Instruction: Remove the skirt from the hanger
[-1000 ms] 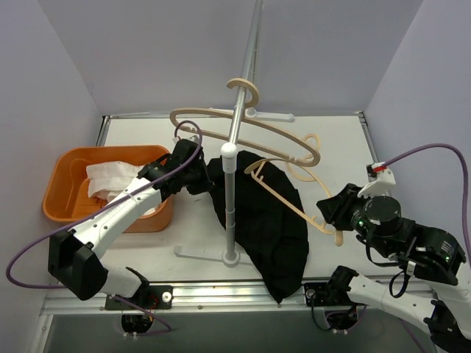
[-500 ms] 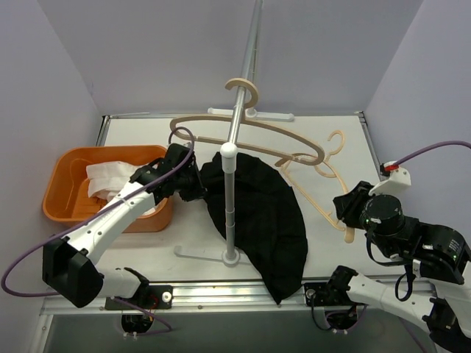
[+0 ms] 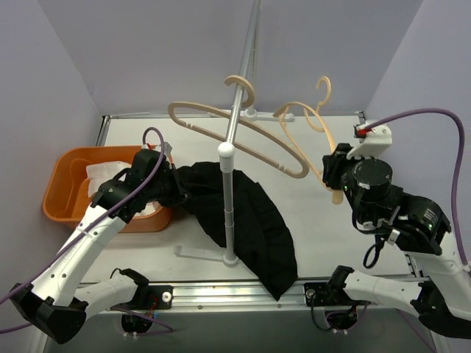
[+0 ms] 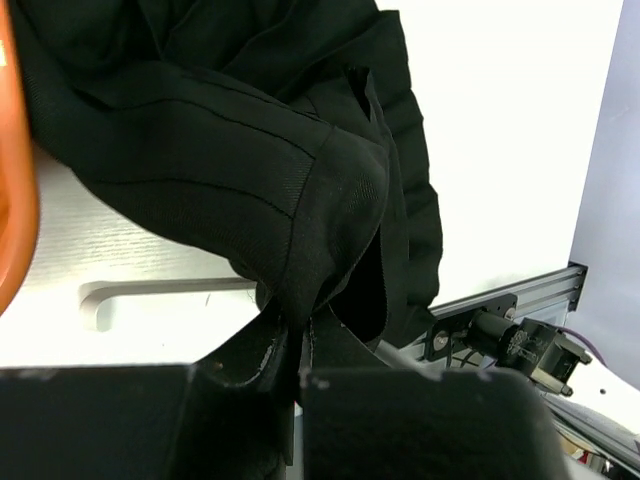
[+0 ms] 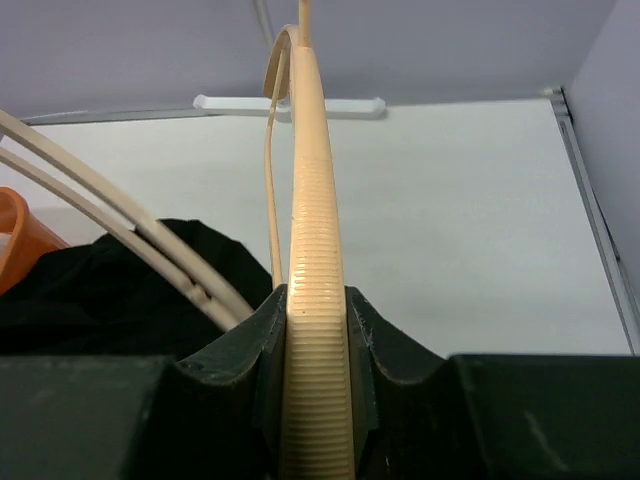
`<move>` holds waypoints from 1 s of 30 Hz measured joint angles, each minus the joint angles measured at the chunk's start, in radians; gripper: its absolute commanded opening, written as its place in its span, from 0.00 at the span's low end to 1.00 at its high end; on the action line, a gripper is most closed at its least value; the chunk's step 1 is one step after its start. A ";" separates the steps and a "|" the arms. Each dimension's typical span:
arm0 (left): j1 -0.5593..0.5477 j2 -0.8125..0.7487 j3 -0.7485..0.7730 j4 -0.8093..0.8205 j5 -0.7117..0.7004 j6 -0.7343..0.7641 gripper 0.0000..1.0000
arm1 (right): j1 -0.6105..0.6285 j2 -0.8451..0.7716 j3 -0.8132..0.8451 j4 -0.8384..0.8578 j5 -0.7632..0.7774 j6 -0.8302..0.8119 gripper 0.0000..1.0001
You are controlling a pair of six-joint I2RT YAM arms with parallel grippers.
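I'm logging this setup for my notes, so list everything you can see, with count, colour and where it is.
Skirt: one, black, on the table by the rack's pole.
Loose hanger: one, beige, held up at the right, clear of the skirt.
Racked hanger: one, beige, hooked on the rack's rail.
Garment rack: one, white and metal, mid-table.
Bin: one, orange, left side of the table.
Cloth: one, white, in the bin.
Table: one, white, under everything.
Left hand: one, black, shut on the skirt's edge beside the bin.
Right hand: one, black, shut on the loose hanger.
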State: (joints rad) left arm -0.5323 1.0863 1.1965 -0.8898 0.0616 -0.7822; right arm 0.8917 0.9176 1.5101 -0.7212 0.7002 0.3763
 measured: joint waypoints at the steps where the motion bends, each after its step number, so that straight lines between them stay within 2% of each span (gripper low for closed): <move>1: 0.003 -0.012 0.000 -0.010 0.000 0.004 0.02 | 0.000 0.019 0.012 0.042 -0.014 -0.049 0.00; 7: 0.018 -0.056 0.000 -0.058 0.001 0.037 0.02 | -0.001 0.131 0.090 0.225 -0.132 -0.320 0.00; 12: 0.023 -0.073 0.000 -0.073 0.011 0.043 0.02 | -0.043 0.230 0.157 0.307 -0.273 -0.449 0.00; 19: 0.024 -0.106 0.069 -0.113 0.031 0.036 0.02 | -0.191 0.275 0.150 0.345 -0.430 -0.468 0.00; 30: 0.027 -0.064 0.367 -0.184 0.013 0.067 0.02 | -0.199 0.233 0.138 0.399 -0.510 -0.465 0.00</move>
State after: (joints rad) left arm -0.5053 1.0225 1.5631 -1.0737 0.0746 -0.7151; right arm 0.6926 1.1511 1.6478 -0.3225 0.1898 -0.0887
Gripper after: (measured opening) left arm 0.066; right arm 0.196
